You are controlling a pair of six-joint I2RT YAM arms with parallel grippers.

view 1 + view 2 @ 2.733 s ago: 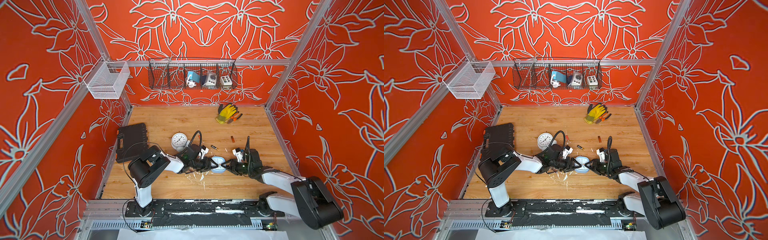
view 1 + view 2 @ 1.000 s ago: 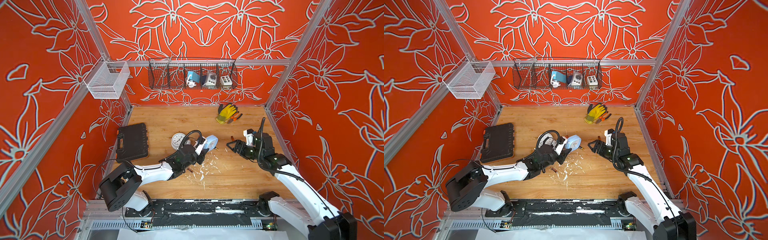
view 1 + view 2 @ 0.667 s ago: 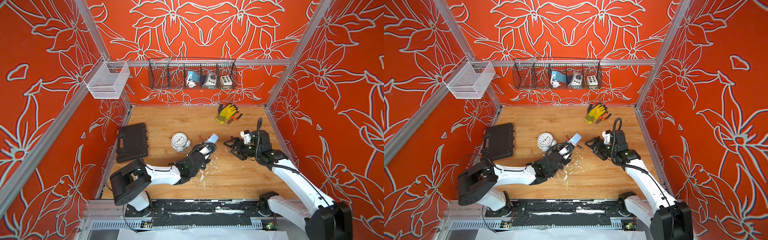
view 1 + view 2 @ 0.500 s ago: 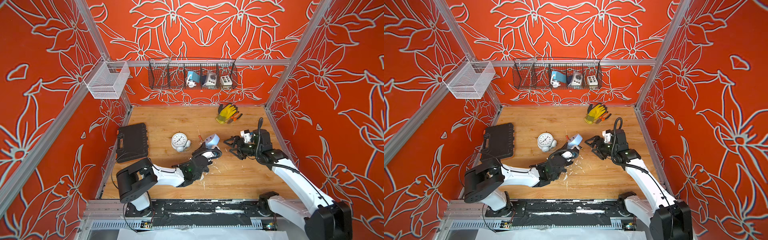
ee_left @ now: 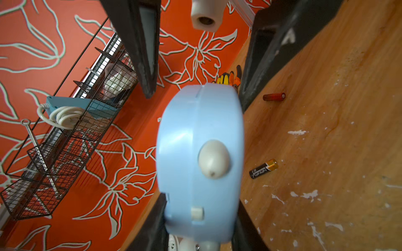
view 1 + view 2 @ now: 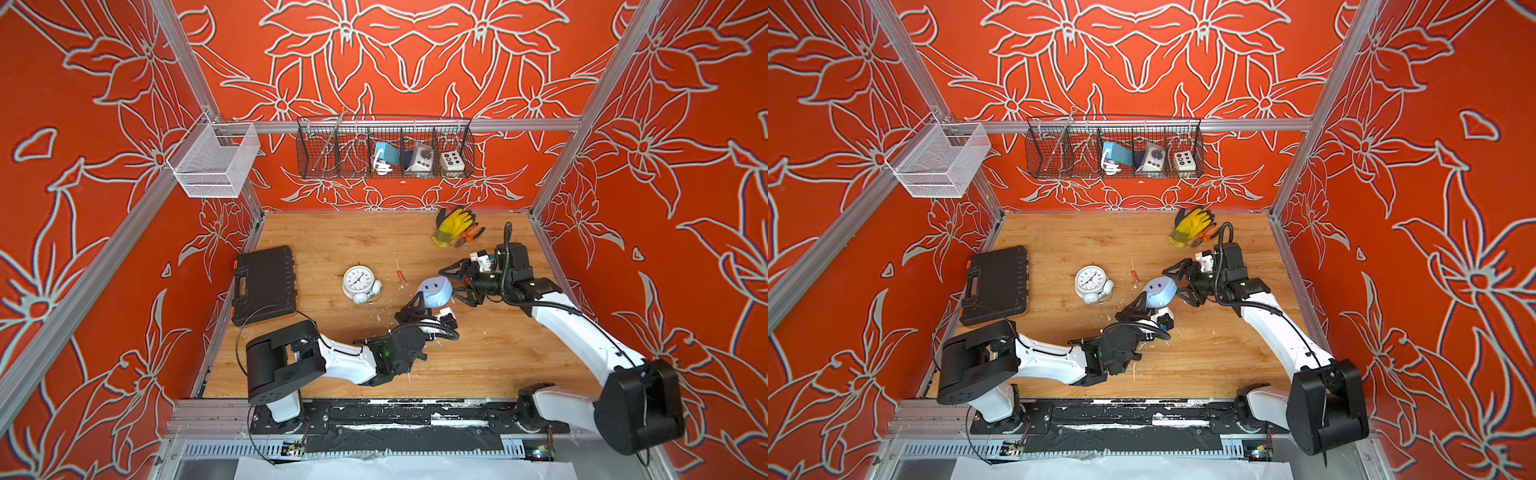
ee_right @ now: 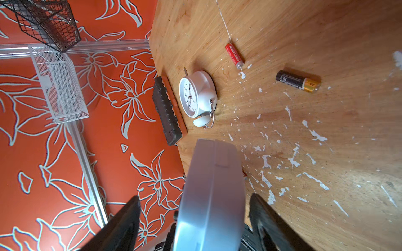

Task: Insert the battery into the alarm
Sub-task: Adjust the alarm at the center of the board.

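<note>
Black jaws spread wide, the right tool [image 6: 457,284] now straddles the blue alarm [image 6: 434,290] with a gap on each side, gripping nothing. A second ago the two were clearly apart. The left tool [image 6: 432,305] stays clamped on that alarm, holding it on edge above the surface [image 6: 478,357]. To me this looks like a handover or re-grip being set up, so the battery step hasn't begun. Counting: two tools; two alarms, the blue one aloft and a white alarm [image 6: 359,282] lying on the wood; four batteries, three red batteries [image 6: 400,276] and a black battery [image 7: 298,81], all loose on the surface, none touched.
</note>
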